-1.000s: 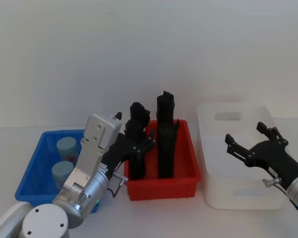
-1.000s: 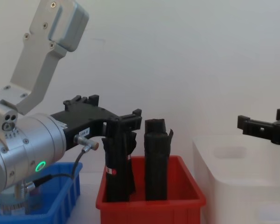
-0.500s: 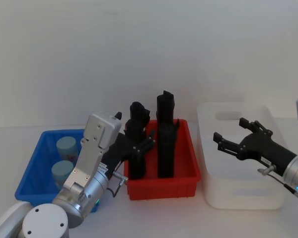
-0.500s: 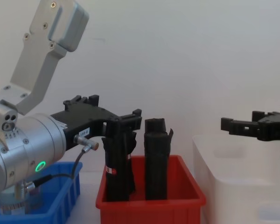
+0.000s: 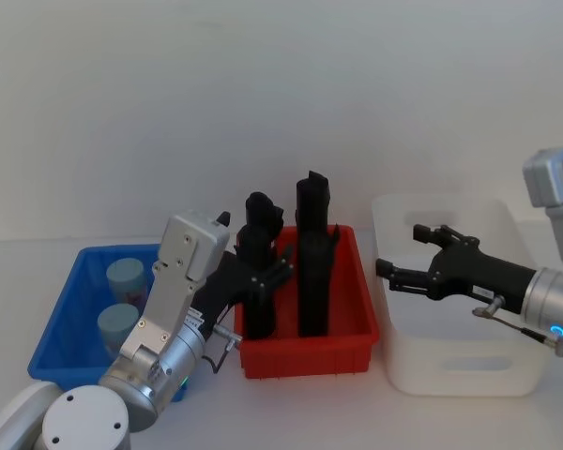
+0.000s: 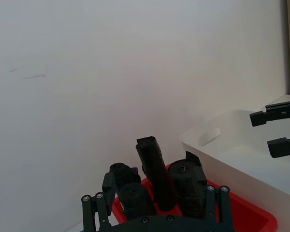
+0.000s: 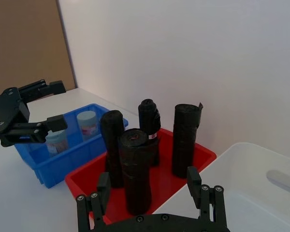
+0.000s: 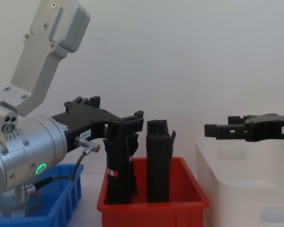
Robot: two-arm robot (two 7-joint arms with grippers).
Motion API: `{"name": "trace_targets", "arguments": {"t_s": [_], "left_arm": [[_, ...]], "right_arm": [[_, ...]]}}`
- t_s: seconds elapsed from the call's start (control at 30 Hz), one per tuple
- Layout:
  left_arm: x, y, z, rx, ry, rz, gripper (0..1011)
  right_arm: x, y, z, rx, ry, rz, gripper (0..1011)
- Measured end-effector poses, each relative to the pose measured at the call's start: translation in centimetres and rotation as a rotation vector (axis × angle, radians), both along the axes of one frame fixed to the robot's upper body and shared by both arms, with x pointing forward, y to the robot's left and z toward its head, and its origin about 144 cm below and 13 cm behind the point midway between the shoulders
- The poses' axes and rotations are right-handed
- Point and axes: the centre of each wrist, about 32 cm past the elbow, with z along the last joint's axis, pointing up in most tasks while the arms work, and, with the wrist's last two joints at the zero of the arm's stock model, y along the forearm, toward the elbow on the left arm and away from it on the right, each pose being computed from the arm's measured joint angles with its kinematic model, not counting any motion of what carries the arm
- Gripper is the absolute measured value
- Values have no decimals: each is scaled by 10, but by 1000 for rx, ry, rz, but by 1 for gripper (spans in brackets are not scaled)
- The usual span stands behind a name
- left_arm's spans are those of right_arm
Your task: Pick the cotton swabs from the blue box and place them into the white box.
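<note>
Your right gripper [image 5: 402, 251], fingers spread and empty, hangs over the white box [image 5: 450, 375]. The red bin [image 5: 305, 354] of upright black rolls [image 5: 311, 253] stands between it and the blue box [image 5: 56, 328], well off at nine o'clock. Your left gripper [image 7: 58, 105], fingers likewise spread, hovers at the red bin's left edge and is the nearer arm. The two upright jars of cotton swabs [image 5: 127, 277] stand near its eight o'clock, with open room above them.

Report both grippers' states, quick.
Left gripper: open, empty, raised by the red bin.
Right gripper: open, empty, over the white box.
</note>
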Motion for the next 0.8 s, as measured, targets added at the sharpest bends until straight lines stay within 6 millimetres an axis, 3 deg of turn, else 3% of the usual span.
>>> {"name": "trace_targets", "arguments": {"t_s": [0.4, 0.8], "left_arm": [[0, 0, 0, 0, 0, 0, 1004], [0, 0, 0, 0, 0, 0, 1004]], "right_arm": [[42, 11, 15, -105, 29, 147, 1001], [70, 30, 22, -160, 22, 165, 1001]]}}
